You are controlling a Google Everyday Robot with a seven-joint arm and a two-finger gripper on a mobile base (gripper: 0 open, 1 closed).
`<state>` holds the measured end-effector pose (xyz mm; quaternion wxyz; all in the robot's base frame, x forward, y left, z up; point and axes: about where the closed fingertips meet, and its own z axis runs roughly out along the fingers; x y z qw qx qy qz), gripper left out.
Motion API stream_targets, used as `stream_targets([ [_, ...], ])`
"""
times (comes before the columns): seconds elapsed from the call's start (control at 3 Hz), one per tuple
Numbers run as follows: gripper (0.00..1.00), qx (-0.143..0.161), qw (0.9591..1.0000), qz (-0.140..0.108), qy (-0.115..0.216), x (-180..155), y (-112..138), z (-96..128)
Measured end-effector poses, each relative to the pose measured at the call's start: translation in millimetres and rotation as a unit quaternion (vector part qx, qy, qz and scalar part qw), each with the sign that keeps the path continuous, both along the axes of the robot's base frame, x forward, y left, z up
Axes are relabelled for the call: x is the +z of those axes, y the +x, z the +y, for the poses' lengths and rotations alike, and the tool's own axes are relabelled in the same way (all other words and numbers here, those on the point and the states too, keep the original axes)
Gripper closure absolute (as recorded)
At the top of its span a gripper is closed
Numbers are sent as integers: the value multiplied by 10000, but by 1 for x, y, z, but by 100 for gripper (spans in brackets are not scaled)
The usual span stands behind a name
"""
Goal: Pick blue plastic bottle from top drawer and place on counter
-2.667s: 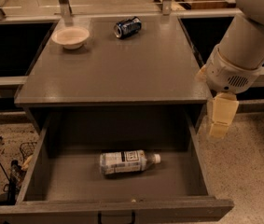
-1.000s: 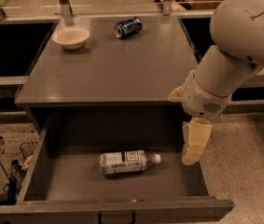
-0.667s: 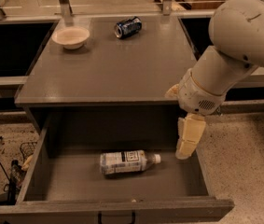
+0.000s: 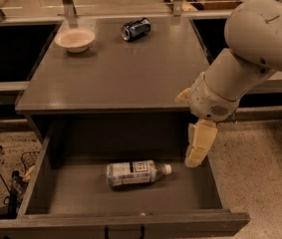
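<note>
The robot's one arm (image 4: 262, 34) comes in from the upper right, a fat pale shell that bends at a rounded elbow and slopes down and to the left into a thick wrist housing (image 4: 211, 99) with a vented grille on its underside. From that wrist the cream-coloured gripper (image 4: 196, 158) hangs almost straight down, tilted a touch to the left. From where I stand, its tip sits over the right-hand end of the open top drawer (image 4: 75, 193), close to the right wall.
</note>
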<state>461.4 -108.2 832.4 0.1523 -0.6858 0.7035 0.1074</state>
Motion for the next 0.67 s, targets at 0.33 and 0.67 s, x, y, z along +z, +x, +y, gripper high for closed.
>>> stream_targets([
  [0.33, 0, 68, 9999, 27, 134, -10, -9, 6],
  [0.67, 0, 216, 9995, 129, 164, -54, -9, 23],
])
